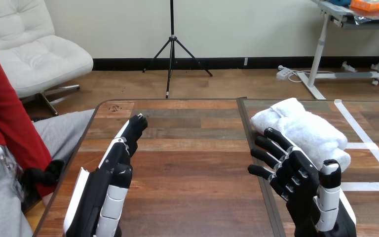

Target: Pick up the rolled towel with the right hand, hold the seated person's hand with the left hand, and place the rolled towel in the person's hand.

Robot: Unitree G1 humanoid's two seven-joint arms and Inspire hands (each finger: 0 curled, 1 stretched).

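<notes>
A white rolled towel (pixel 301 129) lies on the table at the right, running from the far middle toward the right edge. My right hand (pixel 296 177) stands just in front of it and to its left, palm away from the towel, fingers spread and straight, close to it but holding nothing. My left hand (pixel 116 163) reaches forward over the table's left part, fingers straight and together, holding nothing. The person sits at the left; their red sleeve (pixel 10 123) hangs below the table edge, and their hand (pixel 47 200) is mostly hidden beside the table.
The wooden table (pixel 192 163) has a dark seam (pixel 254 163) running front to back just left of my right hand. White tape lines (pixel 362 133) mark the table's right part.
</notes>
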